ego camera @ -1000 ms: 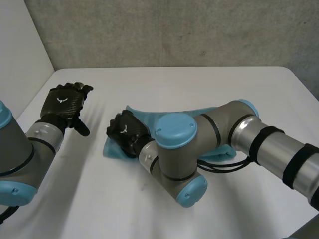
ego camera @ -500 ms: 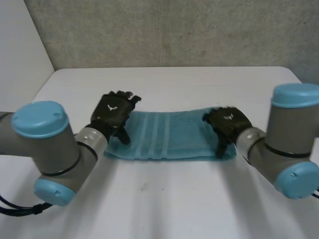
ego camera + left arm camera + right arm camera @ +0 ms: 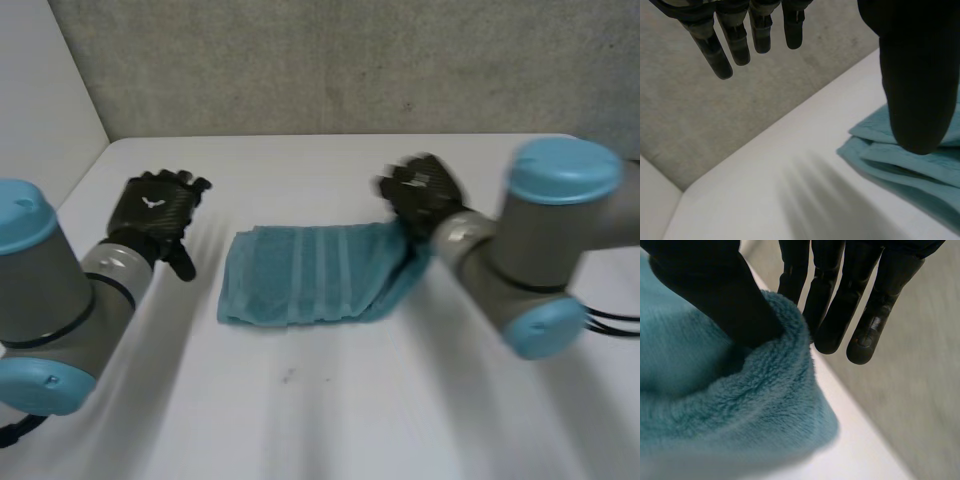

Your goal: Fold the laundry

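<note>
A teal towel (image 3: 300,275) lies folded in a long strip on the white table (image 3: 330,400). My right hand (image 3: 420,190) holds the towel's right end, lifted off the table. In the right wrist view the thumb (image 3: 705,285) presses into the towel (image 3: 715,405) with the fingers (image 3: 840,300) behind the fold, pinching it. My left hand (image 3: 150,205) hovers left of the towel, apart from it. Its fingers (image 3: 735,40) are straight, and its thumb (image 3: 917,75) is above bare table just left of the towel's left end (image 3: 910,165).
A grey wall (image 3: 350,60) runs behind the table's far edge, and a white wall (image 3: 40,90) stands at the left. Bare table lies in front of the towel and on both sides of it.
My left hand has pulled back from the towel's left end to the left. The right hand has shut on the right end and raised it, drawing that end inward.
</note>
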`<state>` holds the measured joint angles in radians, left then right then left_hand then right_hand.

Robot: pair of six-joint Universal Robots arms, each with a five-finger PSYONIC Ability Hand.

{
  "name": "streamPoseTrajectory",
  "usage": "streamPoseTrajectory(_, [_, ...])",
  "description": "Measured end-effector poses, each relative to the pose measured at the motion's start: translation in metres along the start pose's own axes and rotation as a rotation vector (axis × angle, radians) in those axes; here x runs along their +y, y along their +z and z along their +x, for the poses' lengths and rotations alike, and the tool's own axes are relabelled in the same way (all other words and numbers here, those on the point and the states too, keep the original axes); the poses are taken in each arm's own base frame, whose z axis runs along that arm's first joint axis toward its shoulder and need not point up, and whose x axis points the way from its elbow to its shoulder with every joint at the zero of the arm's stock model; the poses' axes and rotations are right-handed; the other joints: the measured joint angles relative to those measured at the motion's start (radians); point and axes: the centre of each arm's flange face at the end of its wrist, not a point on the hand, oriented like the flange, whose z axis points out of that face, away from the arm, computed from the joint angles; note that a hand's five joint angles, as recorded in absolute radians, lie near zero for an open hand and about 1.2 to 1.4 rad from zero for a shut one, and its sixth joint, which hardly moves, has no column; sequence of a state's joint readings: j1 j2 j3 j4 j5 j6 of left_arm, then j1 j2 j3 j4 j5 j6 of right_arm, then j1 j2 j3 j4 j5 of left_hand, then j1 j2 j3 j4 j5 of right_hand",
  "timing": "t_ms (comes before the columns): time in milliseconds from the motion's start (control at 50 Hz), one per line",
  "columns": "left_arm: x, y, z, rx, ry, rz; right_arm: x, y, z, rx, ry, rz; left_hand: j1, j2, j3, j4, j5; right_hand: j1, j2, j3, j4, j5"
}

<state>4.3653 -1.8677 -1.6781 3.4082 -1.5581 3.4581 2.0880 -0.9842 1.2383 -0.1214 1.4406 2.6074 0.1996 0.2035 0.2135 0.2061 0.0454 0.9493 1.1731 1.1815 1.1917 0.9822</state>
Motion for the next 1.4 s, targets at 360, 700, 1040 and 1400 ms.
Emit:
streamPoseTrajectory(360, [-0.022,-0.004,-0.008,-0.016,-0.035,0.064,-0.038,-0.009,-0.167,-0.321,-0.107,0.116,0.0,0.0,0.0,0.0,0.0,-0.69,-0.837,-0.835,-0.842,-0.792])
streamPoseTrajectory(700, [0.007,0.032,0.058,0.192,-0.27,-0.151,0.004,0.02,-0.056,-0.186,0.518,-0.136,0.0,0.0,0.0,0.0,0.0,-0.749,-0.957,-0.971,-0.962,-0.924])
streamPoseTrajectory(1040, [-0.013,0.023,0.037,0.125,-0.265,-0.156,-0.003,0.024,-0.02,-0.15,0.53,-0.181,0.0,0.0,0.0,0.0,0.0,-0.759,-0.957,-0.971,-0.962,-0.928])
streamPoseTrajectory(1400, [-0.141,-0.039,-0.046,0.011,-0.299,0.126,-0.085,-0.066,0.133,0.408,0.431,0.046,0.0,0.0,0.0,0.0,0.0,-0.759,-0.957,-0.971,-0.962,-0.928])
